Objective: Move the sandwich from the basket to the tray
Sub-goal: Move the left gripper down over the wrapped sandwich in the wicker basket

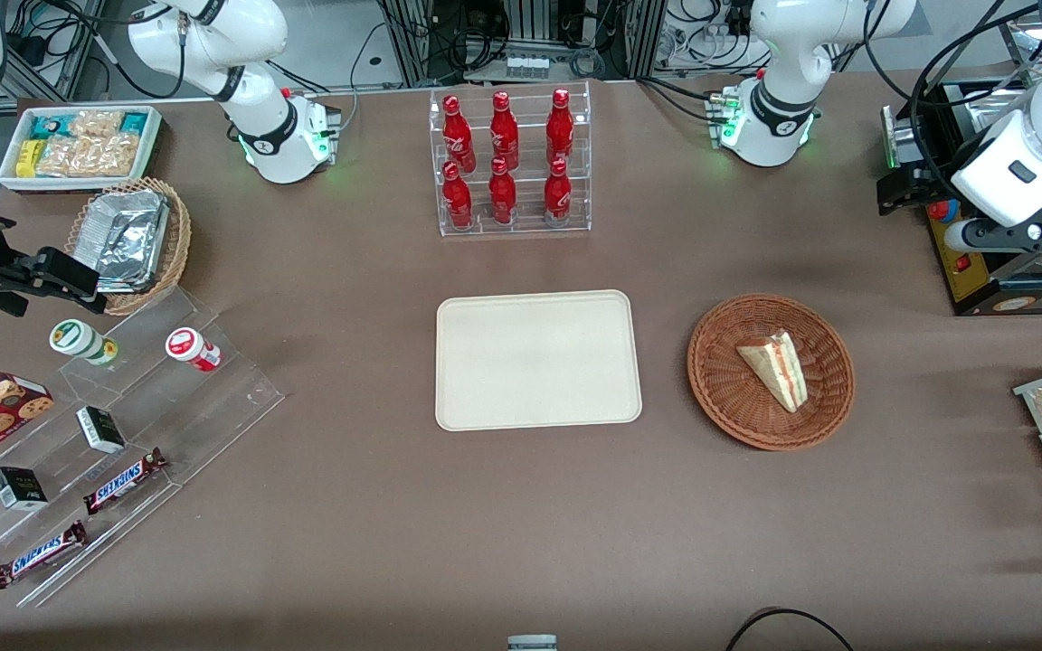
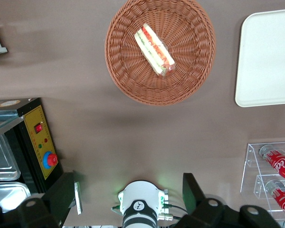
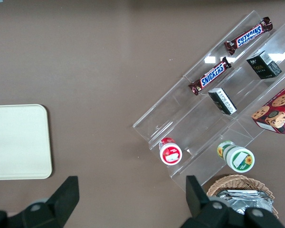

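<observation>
Nothing of the job is done yet, as far as I can judge: the sandwich (image 1: 775,367) lies in the basket (image 1: 722,380), resting on the woven bottom with its red-orange and green layers showing along the cut edge, and the tray (image 1: 537,359) sits bare on the desk (image 1: 521,524) just beside the basket, toward the parked arm's end. All of it is left to do: reach down, take the wedge, lift it clear of the rim, carry it sideways over the tray and set it down. My fingers (image 2: 194,192) are spread wide and hold nothing; seen from my wrist, each dark finger stands well apart from the other with a white arm's base showing between them. In the front view my gripper (image 1: 901,185) hangs high above the desk at my own end of it, farther from the front camera than the basket and well apart from it. From my wrist the sandwich (image 2: 155,49) shows in the middle of the basket (image 2: 128,80), nowhere near my fingertips and not between them, so I judge that I must first travel across over the basket and then descend before any closing makes sense.
</observation>
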{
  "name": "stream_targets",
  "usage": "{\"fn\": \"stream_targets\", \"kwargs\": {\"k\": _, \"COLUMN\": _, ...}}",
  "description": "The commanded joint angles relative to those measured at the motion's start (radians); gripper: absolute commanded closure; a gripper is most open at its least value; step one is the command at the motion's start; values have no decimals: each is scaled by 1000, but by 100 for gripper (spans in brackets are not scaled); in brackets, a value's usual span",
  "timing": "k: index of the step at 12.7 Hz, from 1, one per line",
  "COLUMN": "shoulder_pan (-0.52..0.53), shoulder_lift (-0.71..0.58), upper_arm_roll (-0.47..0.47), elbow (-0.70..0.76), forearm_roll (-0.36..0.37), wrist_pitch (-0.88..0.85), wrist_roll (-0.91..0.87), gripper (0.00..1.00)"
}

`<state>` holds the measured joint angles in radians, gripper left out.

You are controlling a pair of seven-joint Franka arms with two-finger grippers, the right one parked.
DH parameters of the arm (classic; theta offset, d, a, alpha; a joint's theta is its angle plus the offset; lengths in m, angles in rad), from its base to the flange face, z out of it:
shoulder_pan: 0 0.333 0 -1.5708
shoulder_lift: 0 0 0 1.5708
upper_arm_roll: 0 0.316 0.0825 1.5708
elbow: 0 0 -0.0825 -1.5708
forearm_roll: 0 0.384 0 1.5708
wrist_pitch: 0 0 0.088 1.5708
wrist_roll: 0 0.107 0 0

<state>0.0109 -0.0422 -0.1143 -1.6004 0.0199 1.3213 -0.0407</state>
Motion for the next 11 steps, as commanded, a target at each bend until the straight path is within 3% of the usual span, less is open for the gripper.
{"fn": "stream_targets", "kwargs": {"k": 1, "shoulder_pan": 1, "shoulder_lift": 7, "upper_arm_roll": -2, "elbow": 2, "forearm_roll": -11, "wrist_pitch": 25, "wrist_roll": 7, "gripper": 0}}
{"fn": "stream_targets", "kwargs": {"k": 5, "shoulder_pan": 0, "shoulder_lift": 56, "upper_arm_roll": -4, "elbow": -65, "forearm_roll": -9, "wrist_pitch": 59, "wrist_roll": 7, "gripper": 0}}
{"fn": "stream_targets", "kwargs": {"k": 11, "shoulder_pan": -12, "shoulder_lift": 41, "upper_arm_roll": -11, "elbow": -399, "forearm_roll": -6, "wrist_pitch": 408, "wrist_roll": 4, "gripper": 0}}
